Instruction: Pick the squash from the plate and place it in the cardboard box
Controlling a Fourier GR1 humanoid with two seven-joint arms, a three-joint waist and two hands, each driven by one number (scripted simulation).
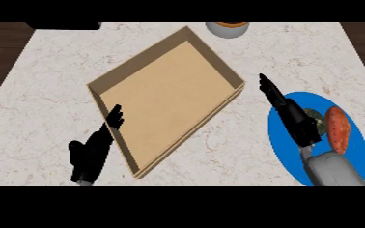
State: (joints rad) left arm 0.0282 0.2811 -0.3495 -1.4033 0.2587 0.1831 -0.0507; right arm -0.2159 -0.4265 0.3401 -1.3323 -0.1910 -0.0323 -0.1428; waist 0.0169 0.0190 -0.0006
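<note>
Cardboard box: mid-table, empty. Right of it: blue plate bearing squash; right hand above plate, fingers straight, holding nothing. Left hand at box's left wall, fingers relaxed.

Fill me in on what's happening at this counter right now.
The robot is working on moving a squash from a blue plate into a cardboard box. The squash lies on the plate, not yet picked up. The right hand is over the plate just left of the squash, fingers straight and holding nothing. The left hand rests open by the box's near left wall. The box holds nothing so far. A bowl sits at the counter's far edge.
</note>
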